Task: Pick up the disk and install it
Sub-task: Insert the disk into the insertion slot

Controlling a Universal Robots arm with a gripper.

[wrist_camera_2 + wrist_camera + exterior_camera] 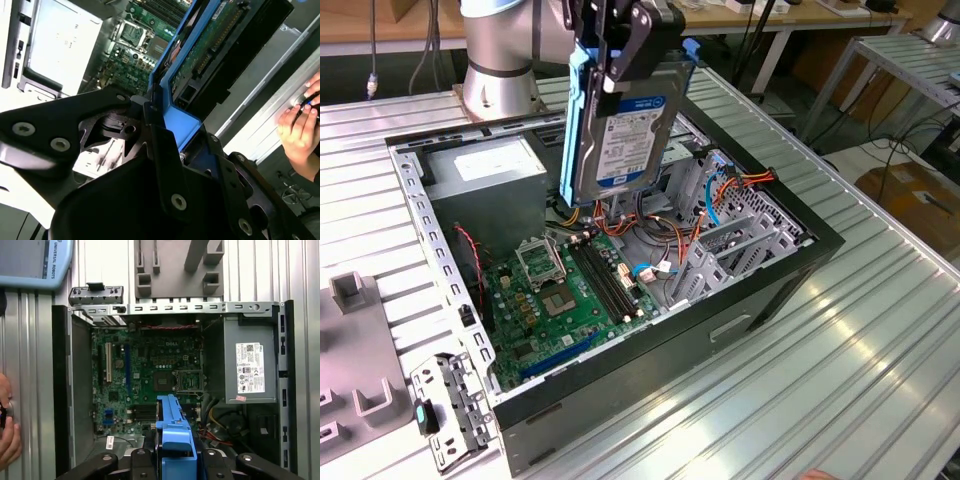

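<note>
The disk [625,130] hangs upright above the open computer case [800,262], its white label with a blue band facing the exterior view and blue rails along its sides. My gripper [618,55] is shut on its upper end, black fingers clamping both faces. In the second wrist view the disk [210,45] shows its green circuit-board side and a blue rail running away from the fingers [165,165]. In the first wrist view the disk's blue rail [175,432] pokes out edge-on over the motherboard [150,370].
Inside the case lie the green motherboard [570,290], a grey power supply box [485,165], coloured cables and a metal drive cage [730,240]. A person's hand [300,125] rests beside the case. A grey fixture [350,300] and a loose bracket [450,405] sit on the exterior view's left.
</note>
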